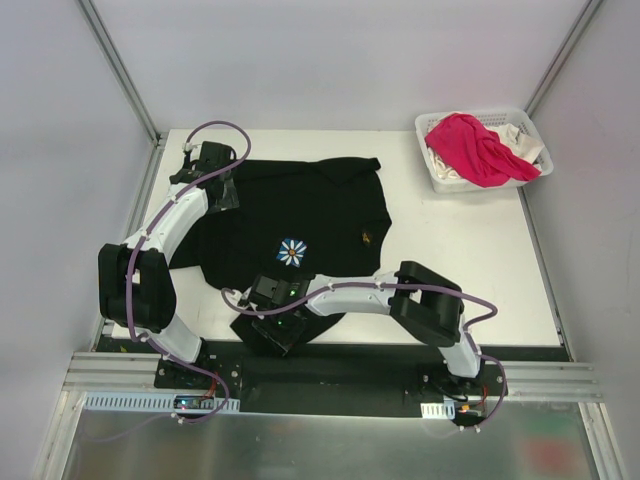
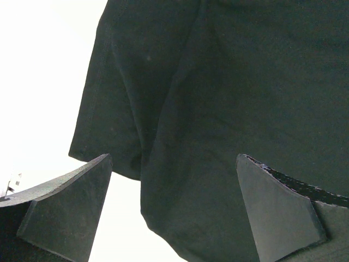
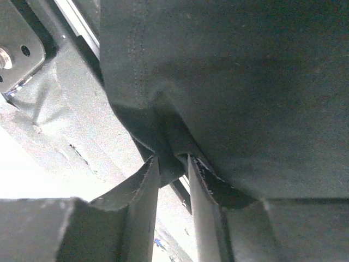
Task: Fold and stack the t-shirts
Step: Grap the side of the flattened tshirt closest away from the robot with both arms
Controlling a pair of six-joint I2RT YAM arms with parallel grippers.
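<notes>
right gripper [image 3: 172, 164]: you are closing it on a fold of the black shirt's near hem, right at the table's [image 1: 470, 270] near edge.
black shirt [image 1: 310, 205]: it lies spread flat on your table, left of middle, with the daisy [image 1: 292, 251] facing up towards the near side.
left gripper [image 2: 174, 158]: your fingers stand wide apart with nothing between them, over the far-left sleeve; they do not touch the cloth.
basket [image 1: 437, 180]: it sits at your far right corner, well apart from the black shirt.
pink shirt [image 1: 475, 145]: heaped in the basket.
white shirt [image 1: 515, 135]: bunched beside the pink one, on its right.
</notes>
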